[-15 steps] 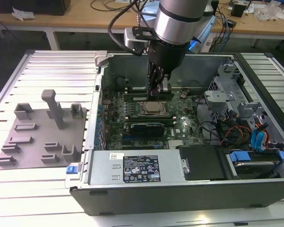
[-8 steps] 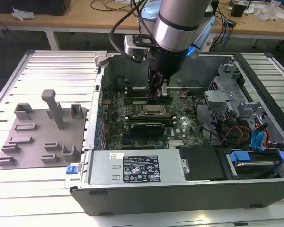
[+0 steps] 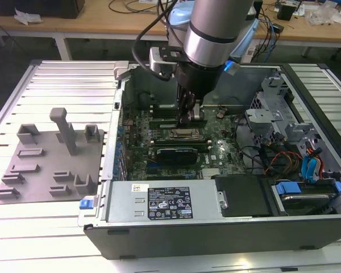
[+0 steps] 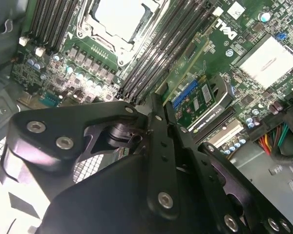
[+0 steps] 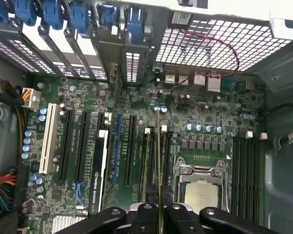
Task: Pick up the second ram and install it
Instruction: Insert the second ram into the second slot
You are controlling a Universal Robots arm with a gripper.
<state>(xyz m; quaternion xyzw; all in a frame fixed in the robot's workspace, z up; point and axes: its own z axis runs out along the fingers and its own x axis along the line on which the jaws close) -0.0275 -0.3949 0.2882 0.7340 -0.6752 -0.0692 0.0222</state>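
We see the pincer clenched on the thin green ram, held edge-on above the black slots beside the metal socket.

The arm points straight down, its gripper lowered, black fingers closed edge-on upon a thin board between them.

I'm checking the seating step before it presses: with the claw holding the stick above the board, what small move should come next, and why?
Probably a slow, straight descent. In the first wrist view the claw is shut on the second ram, seen edge-on, running along the black memory slots beside the processor socket. Whether its edge already touches a slot I cannot tell, so ease down and watch the alignment.
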